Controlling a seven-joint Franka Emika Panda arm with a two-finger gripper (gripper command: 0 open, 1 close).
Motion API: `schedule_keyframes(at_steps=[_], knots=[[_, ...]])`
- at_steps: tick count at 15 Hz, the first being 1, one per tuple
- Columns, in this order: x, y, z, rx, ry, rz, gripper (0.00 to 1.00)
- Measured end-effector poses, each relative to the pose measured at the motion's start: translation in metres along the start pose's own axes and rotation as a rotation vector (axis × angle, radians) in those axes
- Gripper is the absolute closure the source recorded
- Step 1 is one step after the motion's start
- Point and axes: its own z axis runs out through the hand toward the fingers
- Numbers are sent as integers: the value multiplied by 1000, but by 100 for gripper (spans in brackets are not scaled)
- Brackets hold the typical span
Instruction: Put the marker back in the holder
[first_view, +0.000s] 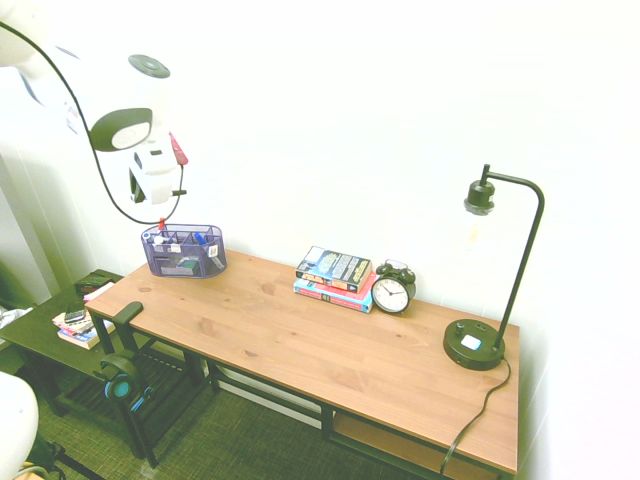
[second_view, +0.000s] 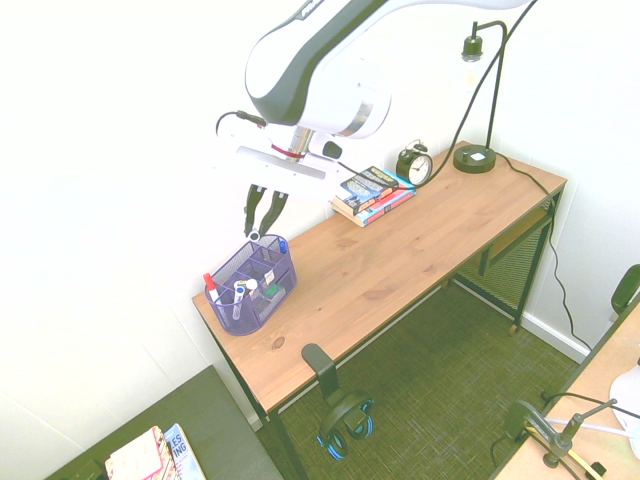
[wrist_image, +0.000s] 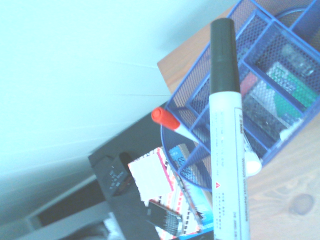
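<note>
The holder (second_view: 250, 285) is a purple-blue mesh organiser at the desk's end by the wall, also seen in the first exterior view (first_view: 184, 252). A red-tipped pen (second_view: 210, 283) and other small items stand in it. My gripper (second_view: 259, 230) hangs just above the holder's far end, fingers drawn together. In the wrist view the marker (wrist_image: 227, 150), white-barrelled with a black cap, runs from the bottom edge out over the holder's (wrist_image: 280, 65) compartments, beside the red pen (wrist_image: 167, 120). The gripper (first_view: 155, 195) is shut on the marker. In the exterior views the marker is hard to make out.
A stack of books (first_view: 335, 275), an alarm clock (first_view: 391, 290) and a black desk lamp (first_view: 475, 345) stand along the wall further down the wooden desk (first_view: 300, 340). Headphones (first_view: 120, 380) hang off the desk's near end. A low dark side table (first_view: 45, 330) with books sits beyond that end.
</note>
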Motion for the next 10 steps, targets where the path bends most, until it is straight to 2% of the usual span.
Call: schedule_keyframes(at_steps=[2, 5, 10], knots=[[28, -18, 12, 25, -100, 106, 100], [39, -37, 7, 74, -253, 252, 100], [59, -27, 16, 158, -495, 543, 100]])
